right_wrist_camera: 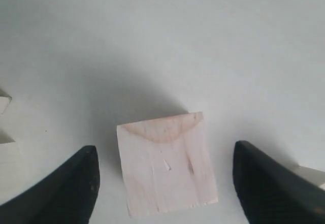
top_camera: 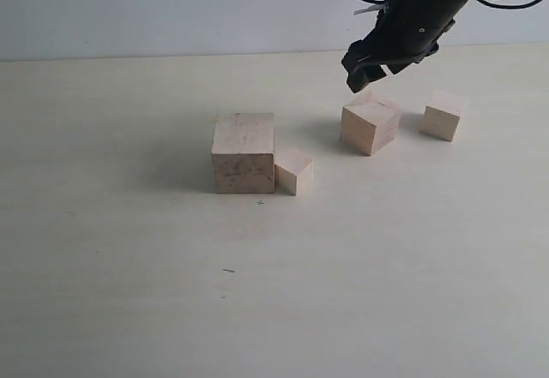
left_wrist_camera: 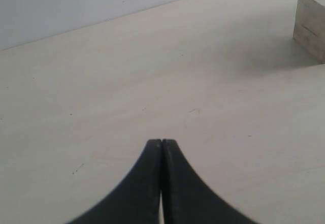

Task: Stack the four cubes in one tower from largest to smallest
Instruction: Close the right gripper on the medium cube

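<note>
All four cubes sit singly on the table and no tower shows. The largest cube [top_camera: 244,153] stands left of centre, with the smallest cube [top_camera: 294,171] touching its right side. The second-largest cube [top_camera: 371,123] lies further right, turned at an angle, and a smaller cube [top_camera: 443,115] sits beyond it. My right gripper [top_camera: 367,74] hovers open just above the second-largest cube [right_wrist_camera: 166,163], which lies between the spread fingers [right_wrist_camera: 71,193] without touching them. My left gripper [left_wrist_camera: 162,141] is shut and empty, out of the exterior view, with a cube's corner [left_wrist_camera: 312,23] far ahead.
The pale table [top_camera: 257,292] runs back to a white wall [top_camera: 129,9]. Edges of neighbouring cubes [right_wrist_camera: 311,176] peek in at the sides of the right wrist view. A few small dark specks [top_camera: 227,270] mark the tabletop.
</note>
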Robot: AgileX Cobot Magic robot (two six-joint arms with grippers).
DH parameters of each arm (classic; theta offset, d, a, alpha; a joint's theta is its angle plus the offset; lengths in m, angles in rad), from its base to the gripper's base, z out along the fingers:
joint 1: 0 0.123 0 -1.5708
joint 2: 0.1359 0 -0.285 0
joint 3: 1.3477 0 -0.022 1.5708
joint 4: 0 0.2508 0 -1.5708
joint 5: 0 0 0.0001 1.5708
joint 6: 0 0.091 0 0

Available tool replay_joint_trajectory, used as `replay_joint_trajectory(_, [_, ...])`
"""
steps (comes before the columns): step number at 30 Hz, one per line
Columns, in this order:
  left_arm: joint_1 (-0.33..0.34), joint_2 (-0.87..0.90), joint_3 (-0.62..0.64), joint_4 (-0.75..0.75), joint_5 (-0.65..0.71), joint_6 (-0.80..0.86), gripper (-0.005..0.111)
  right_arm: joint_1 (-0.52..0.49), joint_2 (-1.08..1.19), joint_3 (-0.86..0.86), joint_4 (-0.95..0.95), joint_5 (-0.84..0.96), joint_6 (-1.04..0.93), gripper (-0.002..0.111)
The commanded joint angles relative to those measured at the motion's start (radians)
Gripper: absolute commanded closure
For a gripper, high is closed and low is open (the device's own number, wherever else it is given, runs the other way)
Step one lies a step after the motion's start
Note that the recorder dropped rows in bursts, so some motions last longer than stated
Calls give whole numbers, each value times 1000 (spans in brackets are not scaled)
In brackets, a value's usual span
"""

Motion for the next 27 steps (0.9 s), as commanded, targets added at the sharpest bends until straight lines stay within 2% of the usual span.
replay_joint_trajectory(1, [-2,3,-2,2,-1,-4,107,-2,-6,-4,-31,6,-2,39])
replay_joint_trajectory(7, [-2,3,-2,2,-1,-4,107,-2,-6,-4,21,-57,9,39])
replay_joint_trajectory(13, [-2,3,-2,2,-1,-4,107,-2,-2,-4,52,-26,23,38])
replay_joint_trajectory(20, [-2,3,-2,2,-1,-4,107,-2,3,-4,15,-17,-2,11])
replay_joint_trajectory(25, [-2,3,-2,2,-1,-4,107,-2,3,-4,25,7,68,8])
replay_joint_trajectory(27, [-2,3,-2,2,-1,-4,107,-2,15,-4,25,-28,34,8])
